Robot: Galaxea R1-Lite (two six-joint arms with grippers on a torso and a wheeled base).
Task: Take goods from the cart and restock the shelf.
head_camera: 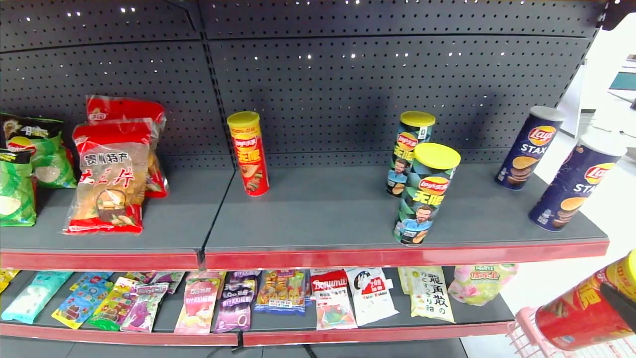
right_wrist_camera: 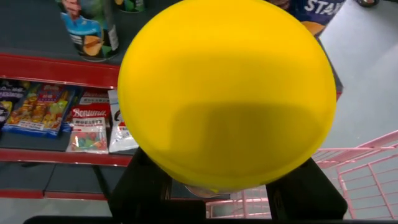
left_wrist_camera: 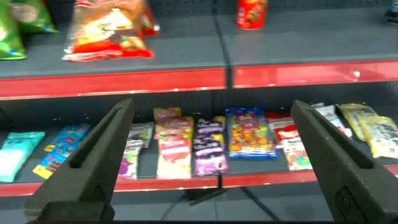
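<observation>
My right gripper point(head_camera: 617, 302) is shut on a red chip can point(head_camera: 581, 308) with a yellow lid point(right_wrist_camera: 227, 93), held tilted above the pink wire cart point(head_camera: 521, 330) at the lower right, to the right of the shelf point(head_camera: 323, 219). In the right wrist view the lid is close to the camera, with the dark fingers point(right_wrist_camera: 140, 190) at its sides. A matching red can point(head_camera: 248, 154) stands upright mid-shelf. My left gripper point(left_wrist_camera: 211, 165) is open and holds nothing; it faces the front of the lower shelf point(left_wrist_camera: 186, 183).
On the upper shelf stand two teal cans point(head_camera: 427, 194), two dark blue cans point(head_camera: 574, 184) at the right end, red snack bags point(head_camera: 112, 184) and green bags point(head_camera: 25, 164) at the left. Bare shelf lies between the red can and the teal cans. Several sachets point(head_camera: 278, 293) line the lower shelf.
</observation>
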